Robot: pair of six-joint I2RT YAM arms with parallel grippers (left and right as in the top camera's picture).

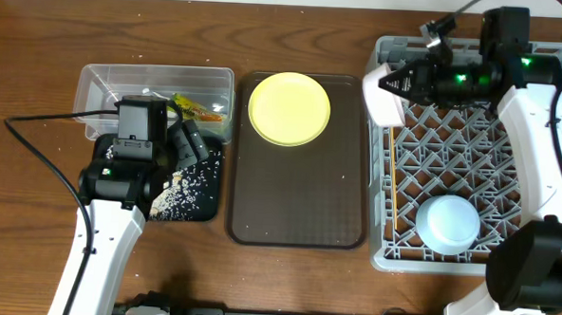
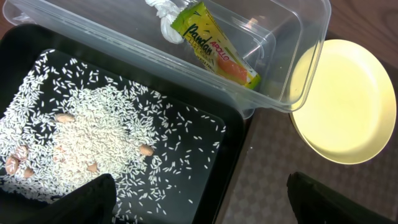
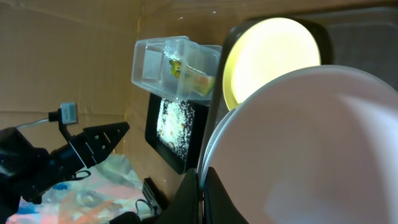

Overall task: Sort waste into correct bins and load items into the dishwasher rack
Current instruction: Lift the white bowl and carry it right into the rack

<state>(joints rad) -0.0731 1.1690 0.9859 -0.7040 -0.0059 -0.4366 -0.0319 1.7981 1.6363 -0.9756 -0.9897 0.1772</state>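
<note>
My right gripper [image 1: 391,83] is shut on the rim of the small white-pink cup [image 1: 381,95], holding it over the far left corner of the light-grey dishwasher rack [image 1: 481,138]. The cup [image 3: 298,143] fills the lower right of the right wrist view beside the shut fingers [image 3: 202,177]. A light blue bowl [image 1: 447,224] lies upside down in the rack, with thin chopsticks [image 1: 392,181] along its left side. The yellow plate [image 1: 289,108] sits on the brown tray. My left gripper [image 2: 199,202] is open and empty over the black tray [image 2: 249,143] of rice grains [image 2: 74,130]. The clear tub [image 2: 292,68] holds the wrapper [image 2: 214,46] and paper wad [image 2: 165,15].
The dark brown serving tray [image 1: 299,187] lies between the bins and the rack. The clear tub [image 1: 104,83] stands behind the black tray [image 1: 210,207] at the left. A black cable [image 1: 45,119] runs across the table to the left arm.
</note>
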